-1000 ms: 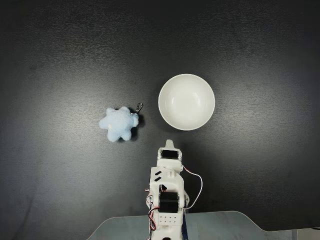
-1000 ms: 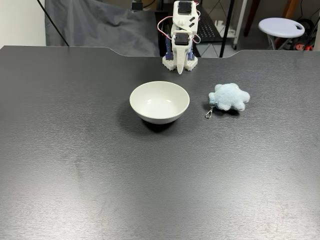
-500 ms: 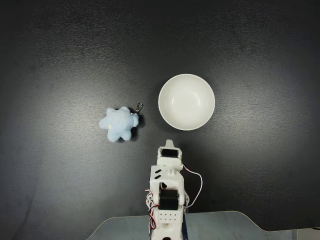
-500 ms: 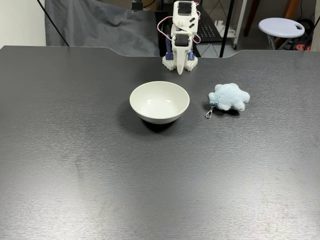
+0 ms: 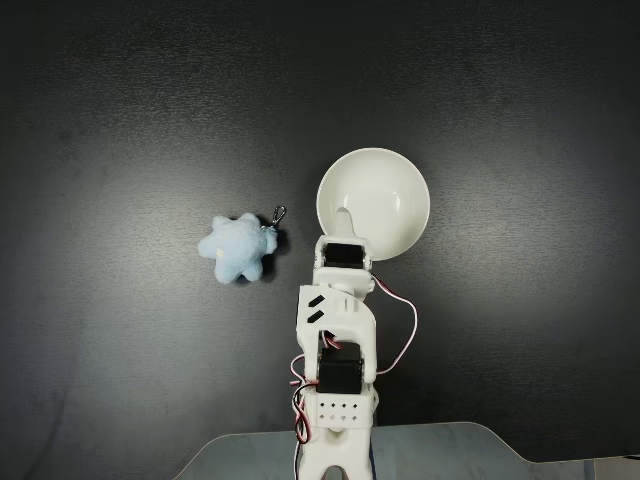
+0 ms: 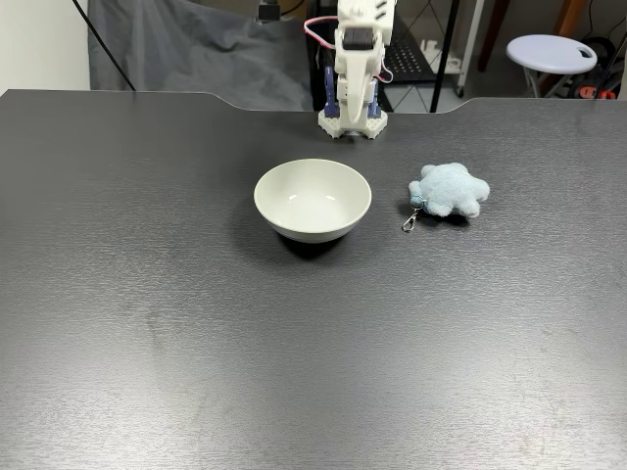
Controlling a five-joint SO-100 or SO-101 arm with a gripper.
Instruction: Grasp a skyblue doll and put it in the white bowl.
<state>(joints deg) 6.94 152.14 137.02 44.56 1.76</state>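
Arm has lifted and reached forward since the earlier frames: in the top-down fixed view its hand now overlaps the near rim of the white bowl, where before it sat short of it. Doll and bowl haven't shifted. In the front fixed view the arm's upper part runs out of the top edge, but the fingers stay in view there.

Hand state: cannot tell if open or shut; holding nothing. One pale tip shows over the bowl from above, and no gap is readable.

Skyblue doll lies on the dark worktop to the left of the hand in the top-down view, well apart from it and nothing touching it. Bowl is right under and just ahead of the hand. In the front view the doll sits right of the bowl, near it but not touching.

Handling guess: plush, light, soft, will squash under the fingers, not fragile and not slippery. Best hold looks like across the fat middle of the body, not a rounded point. Metal clasp sticks out toward the bowl side; avoid pinching it, it would swing.

No brands, labels or readable writing anywhere.
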